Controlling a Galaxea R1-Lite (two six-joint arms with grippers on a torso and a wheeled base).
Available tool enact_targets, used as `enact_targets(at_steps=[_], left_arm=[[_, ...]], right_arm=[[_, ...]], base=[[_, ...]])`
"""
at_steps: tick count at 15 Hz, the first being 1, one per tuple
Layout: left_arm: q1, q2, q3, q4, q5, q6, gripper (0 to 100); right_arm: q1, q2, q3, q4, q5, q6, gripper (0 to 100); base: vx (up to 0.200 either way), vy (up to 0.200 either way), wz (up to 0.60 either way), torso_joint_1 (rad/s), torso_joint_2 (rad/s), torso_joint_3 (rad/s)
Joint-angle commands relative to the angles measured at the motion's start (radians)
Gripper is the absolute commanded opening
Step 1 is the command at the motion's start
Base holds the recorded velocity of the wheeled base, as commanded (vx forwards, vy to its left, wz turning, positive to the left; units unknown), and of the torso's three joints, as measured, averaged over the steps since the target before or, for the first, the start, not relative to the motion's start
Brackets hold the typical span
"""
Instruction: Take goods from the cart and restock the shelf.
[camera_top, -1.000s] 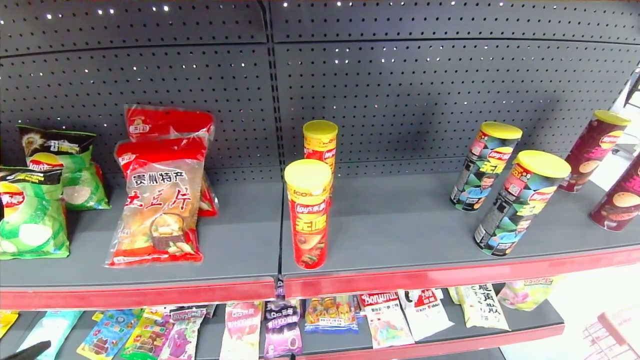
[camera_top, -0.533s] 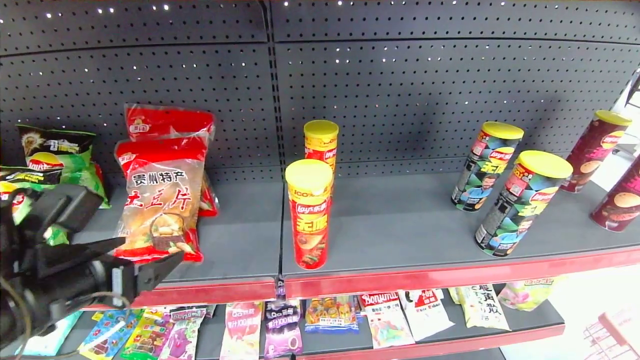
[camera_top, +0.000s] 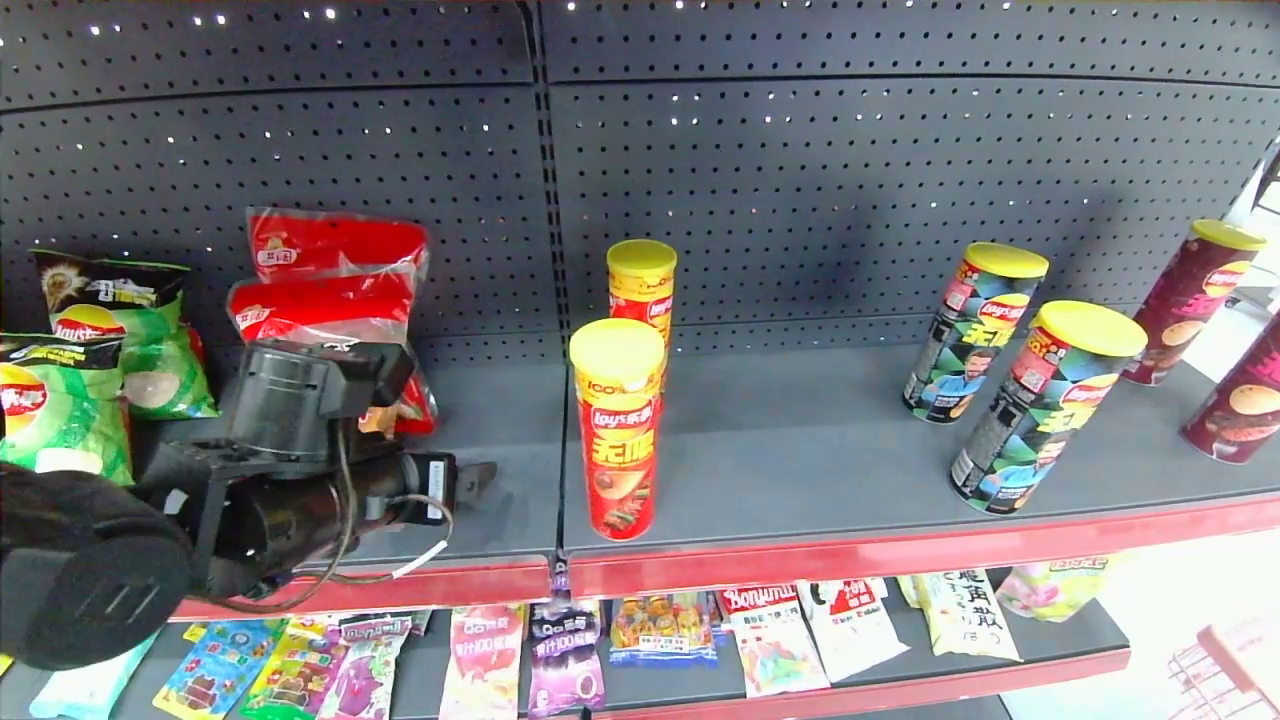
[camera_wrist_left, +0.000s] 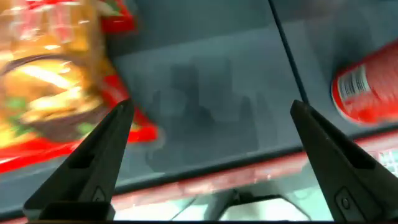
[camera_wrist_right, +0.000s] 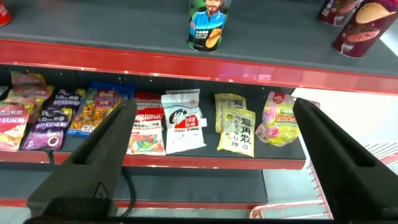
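My left gripper (camera_top: 480, 478) hangs open and empty over the front of the grey shelf (camera_top: 800, 460), pointing right. In the left wrist view the left gripper (camera_wrist_left: 211, 106) has bare shelf between its fingers, the red snack bag (camera_wrist_left: 50, 74) on one side and the red can (camera_wrist_left: 367, 87) on the other. The arm covers the lower part of the front red snack bag (camera_top: 330, 300). The red can (camera_top: 617, 430) with a yellow lid stands upright just right of the gripper. My right gripper (camera_wrist_right: 214, 102) is open and empty, facing the lower shelf packets (camera_wrist_right: 180, 121).
Green chip bags (camera_top: 60, 410) stand at the far left. A second red can (camera_top: 641, 285) stands behind the first. Two dark cans (camera_top: 1050, 400) and maroon cans (camera_top: 1190, 300) fill the right end. A red wire cart corner (camera_top: 1230, 660) shows at lower right.
My left arm has reached in from the lower left and swung right, across the front red snack bag, toward the red can. Its fingers stay open. The goods have not moved.
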Motion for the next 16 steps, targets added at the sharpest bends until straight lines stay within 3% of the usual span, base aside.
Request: enact_targets(at_steps=[1, 11, 16], left_arm=[[-0.043, 0.092, -0.055, 0.001, 0.003, -0.033, 100], [-0.105, 0.143, -0.072, 0.004, 0.000, -0.036, 100], [-0.126, 0.187, -0.134, 0.006, 0.000, -0.036, 100]], right_arm=[[0.000, -0.001, 0.003, -0.001, 0.000, 0.000, 100], [0.000, -0.001, 0.017, -0.001, 0.000, 0.000, 100], [0.000, -0.001, 0.017, -0.001, -0.002, 0.002, 100]], base=[[0.000, 0.000, 0.00, 0.000, 0.00, 0.000], [0.000, 0.000, 0.00, 0.000, 0.00, 0.000], [0.000, 0.000, 0.00, 0.000, 0.00, 0.000]])
